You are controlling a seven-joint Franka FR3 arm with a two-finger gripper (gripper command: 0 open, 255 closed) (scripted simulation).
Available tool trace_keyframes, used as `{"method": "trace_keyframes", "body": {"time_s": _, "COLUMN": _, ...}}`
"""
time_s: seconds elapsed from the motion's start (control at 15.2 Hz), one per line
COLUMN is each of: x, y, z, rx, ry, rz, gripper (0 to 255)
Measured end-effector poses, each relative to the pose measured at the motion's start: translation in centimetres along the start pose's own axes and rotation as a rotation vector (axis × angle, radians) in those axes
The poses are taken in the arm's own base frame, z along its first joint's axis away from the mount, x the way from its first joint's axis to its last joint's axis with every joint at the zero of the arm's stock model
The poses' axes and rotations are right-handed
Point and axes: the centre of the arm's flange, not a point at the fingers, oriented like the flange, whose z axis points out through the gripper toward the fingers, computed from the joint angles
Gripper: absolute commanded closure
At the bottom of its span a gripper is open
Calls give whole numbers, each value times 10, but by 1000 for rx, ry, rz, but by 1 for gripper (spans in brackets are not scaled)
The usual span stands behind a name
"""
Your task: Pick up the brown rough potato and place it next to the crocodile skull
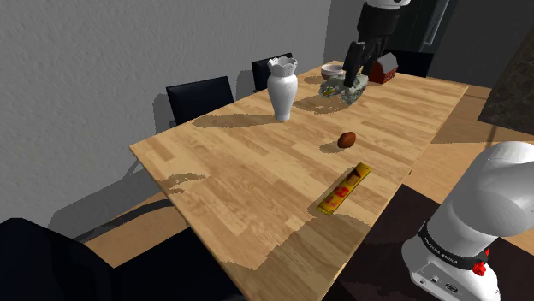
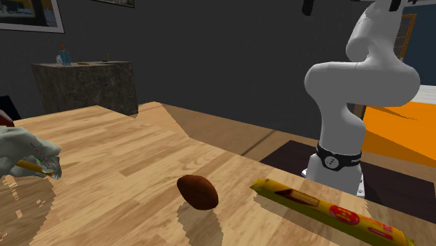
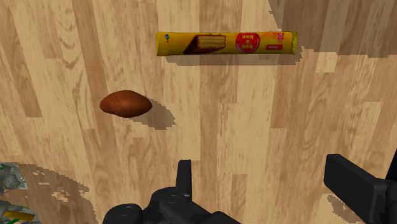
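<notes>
Hand (image 1: 359,75), released and empty, hangs above the table, well to the side of the crocodile skull (image 1: 338,90); the brown potato (image 1: 346,139) lies apart from that skull.

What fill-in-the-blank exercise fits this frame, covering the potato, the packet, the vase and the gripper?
1. On the light wooden table, the brown oval potato lies near a long ____ packet.
2. The black gripper is ____, holding nothing.
3. The white vase stands ____ on the table.
Missing words: yellow; open; upright.
</notes>
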Motion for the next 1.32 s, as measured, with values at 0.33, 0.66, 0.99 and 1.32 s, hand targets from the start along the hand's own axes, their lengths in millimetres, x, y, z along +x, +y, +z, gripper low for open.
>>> {"method": "trace_keyframes", "body": {"time_s": 0.33, "x": 19, "y": 15, "z": 34, "rx": -12, "ry": -25, "rz": 115, "gripper": 0}}
{"method": "trace_keyframes", "body": {"time_s": 0.66, "x": 45, "y": 41, "z": 88, "rx": -31, "ry": -66, "rz": 307, "gripper": 0}}
{"method": "trace_keyframes", "body": {"time_s": 0.99, "x": 66, "y": 73, "z": 148, "rx": -50, "ry": -105, "rz": 501, "gripper": 0}}
{"method": "trace_keyframes", "body": {"time_s": 1.32, "x": 76, "y": 111, "z": 203, "rx": -70, "ry": -145, "rz": 695, "gripper": 0}}
